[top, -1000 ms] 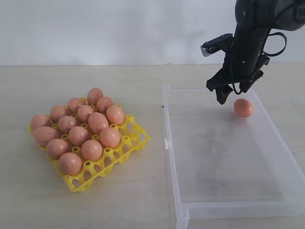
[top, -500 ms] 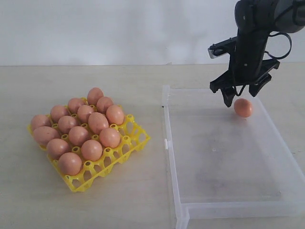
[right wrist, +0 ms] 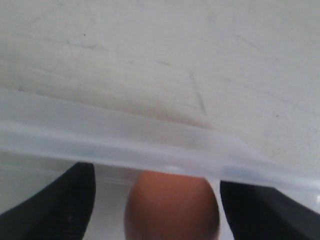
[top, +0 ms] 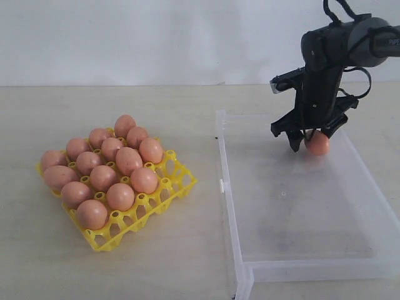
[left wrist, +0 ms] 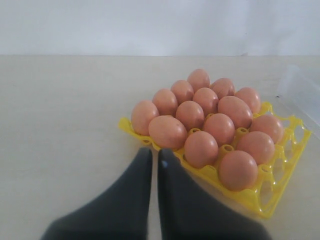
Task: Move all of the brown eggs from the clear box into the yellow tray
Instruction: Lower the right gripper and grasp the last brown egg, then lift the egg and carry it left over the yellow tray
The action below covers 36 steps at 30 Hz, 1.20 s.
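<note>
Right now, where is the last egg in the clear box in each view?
Exterior: lone egg near the clear box's far right corner, between the right gripper's jaws.
Left wrist: not in it.
Right wrist: egg between the jaws, by the box wall.
Landmark: clear box rim.

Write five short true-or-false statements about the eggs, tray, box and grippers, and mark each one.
1. One egg lies in the clear box. True.
2. The right gripper is shut on that egg. False: its fingers stand open, one on each side of the egg.
3. The yellow tray is empty. False: eggs fill most of its cups.
4. The left gripper is shut and holds nothing. True.
5. The tray sits inside the box. False: it sits on the table, apart from the box.
</note>
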{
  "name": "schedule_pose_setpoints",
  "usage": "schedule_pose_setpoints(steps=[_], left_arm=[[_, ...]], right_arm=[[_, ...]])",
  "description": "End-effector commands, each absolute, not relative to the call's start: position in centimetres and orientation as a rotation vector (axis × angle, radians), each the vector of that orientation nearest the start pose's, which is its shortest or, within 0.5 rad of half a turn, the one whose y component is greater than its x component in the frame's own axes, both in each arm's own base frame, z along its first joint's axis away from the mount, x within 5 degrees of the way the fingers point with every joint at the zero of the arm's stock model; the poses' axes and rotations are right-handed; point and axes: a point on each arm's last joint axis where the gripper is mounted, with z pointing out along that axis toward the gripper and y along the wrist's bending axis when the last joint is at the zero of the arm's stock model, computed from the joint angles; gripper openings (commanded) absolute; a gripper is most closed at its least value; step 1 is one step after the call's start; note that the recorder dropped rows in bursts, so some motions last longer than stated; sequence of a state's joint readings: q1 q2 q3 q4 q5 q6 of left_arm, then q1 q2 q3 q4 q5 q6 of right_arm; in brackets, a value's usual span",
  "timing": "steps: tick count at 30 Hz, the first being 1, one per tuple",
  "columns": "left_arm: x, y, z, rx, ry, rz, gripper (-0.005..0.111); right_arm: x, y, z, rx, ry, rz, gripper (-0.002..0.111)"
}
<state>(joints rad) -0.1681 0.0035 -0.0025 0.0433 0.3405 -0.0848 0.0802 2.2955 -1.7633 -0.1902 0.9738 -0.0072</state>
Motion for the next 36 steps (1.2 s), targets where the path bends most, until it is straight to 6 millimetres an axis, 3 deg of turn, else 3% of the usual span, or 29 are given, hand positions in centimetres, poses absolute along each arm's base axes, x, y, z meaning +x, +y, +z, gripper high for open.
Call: schedule_pose_setpoints(steps=[1, 3, 4, 5, 11, 13, 15, 16, 18, 21, 24, 26, 27, 31, 33, 36], left_arm=[[5.3, -0.8, 18.3, 0.104, 1.82, -0.143, 0.004], [5.3, -0.8, 18.3, 0.104, 1.82, -0.143, 0.004], [5.3, -0.8, 18.3, 0.104, 1.82, -0.143, 0.004], [5.3, -0.8, 18.3, 0.104, 1.82, -0.143, 0.004], [5.3, -0.8, 18.3, 0.104, 1.82, -0.143, 0.004], [5.3, -0.8, 18.3, 0.104, 1.82, -0.143, 0.004], [5.3, -0.8, 18.3, 0.104, 1.82, -0.143, 0.004], [5.3, -0.8, 18.3, 0.104, 1.82, -0.143, 0.004], [5.3, -0.8, 18.3, 0.104, 1.82, -0.143, 0.004], [5.3, -0.8, 18.3, 0.104, 1.82, -0.143, 0.004], [5.3, -0.8, 18.3, 0.104, 1.82, -0.143, 0.004], [5.3, -0.8, 18.3, 0.104, 1.82, -0.143, 0.004], [5.3, -0.8, 18.3, 0.104, 1.82, -0.143, 0.004], [5.3, -0.8, 18.3, 0.104, 1.82, -0.143, 0.004], [5.3, -0.8, 18.3, 0.104, 1.82, -0.143, 0.004], [5.3, -0.8, 18.3, 0.104, 1.82, -0.143, 0.004]], right_arm=[[46.3, 2.2, 10.7, -0.246, 3.035, -0.248, 0.058], [46.2, 2.2, 10.6, -0.207, 3.047, -0.248, 0.03], [46.2, 2.1, 10.6, -0.213, 3.047, -0.258, 0.008], [46.2, 2.1, 10.6, -0.211, 3.049, -0.265, 0.0], [46.2, 2.0, 11.7, -0.213, 3.032, -0.272, 0.0], [46.1, 2.4, 12.9, -0.174, 3.015, -0.208, 0.0], [45.9, 3.4, 14.6, -0.076, 2.996, -0.031, 0.0], [45.8, 4.5, 16.0, 0.003, 2.96, 0.144, 0.0], [46.0, 6.5, 17.8, -0.016, 2.869, 0.314, 0.0], [45.3, 9.5, 20.4, -0.121, 2.785, 0.288, 0.0], [44.6, 11.6, 23.4, -0.122, 2.676, 0.197, 0.0], [43.9, 13.3, 26.6, -0.068, 2.538, 0.168, 0.0], [43.2, 15.0, 29.2, -0.09, 2.413, 0.169, 0.0], [40.3, 18.8, 33.5, -0.273, 2.092, 0.181, 0.0], [38.3, 20.3, 34.2, -0.34, 1.958, 0.261, 0.0], [35.8, 21.1, 32.6, -0.366, 1.878, 0.425, 0.0]])
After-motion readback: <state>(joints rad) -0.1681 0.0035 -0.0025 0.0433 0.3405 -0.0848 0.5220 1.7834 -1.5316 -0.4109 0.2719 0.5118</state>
